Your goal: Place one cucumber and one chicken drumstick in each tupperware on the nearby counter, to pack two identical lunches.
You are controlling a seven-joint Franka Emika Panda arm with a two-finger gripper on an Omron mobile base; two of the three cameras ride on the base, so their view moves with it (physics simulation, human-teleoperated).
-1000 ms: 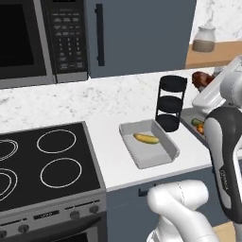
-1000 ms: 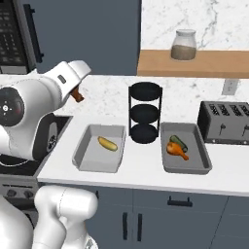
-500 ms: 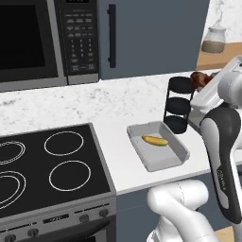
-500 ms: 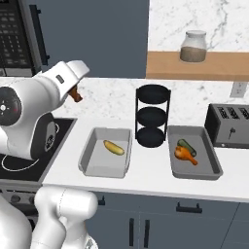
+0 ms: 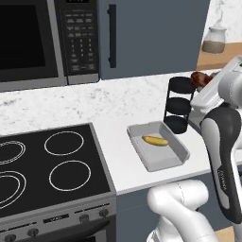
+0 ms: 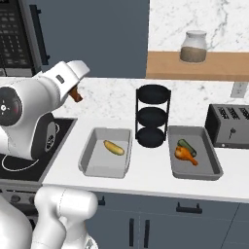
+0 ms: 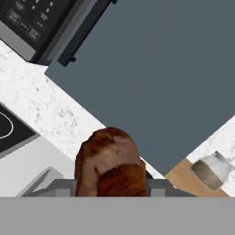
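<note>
The drumstick (image 7: 110, 160) is sitting in the pincer (image 7: 110, 186), raised well above the table (image 6: 146, 177); the hand view is showing its browned meat end close up, and the left base view is showing it (image 5: 200, 78) beside the top of the rack (image 5: 181, 104). The pincer is closing on it; its fingertips are hidden behind the meat, so the width of the gap cannot be read.

The left tray (image 6: 95, 160) is holding one yellowish cucumber (image 6: 114, 148) and no drumstick. The right tray (image 6: 209, 168) is holding a green cucumber (image 6: 186, 145) with a drumstick (image 6: 185, 154) touching it, so that lunch appears complete.

Judged step: carrying the second drumstick to the left tray. This appears to be the last item needed.

Next move, as judged: bringing the pincer over the bare part of the left tray beside the cucumber, lowering inside the rim, then opening. The rack is standing just beside both trays and is posing a collision risk.
</note>
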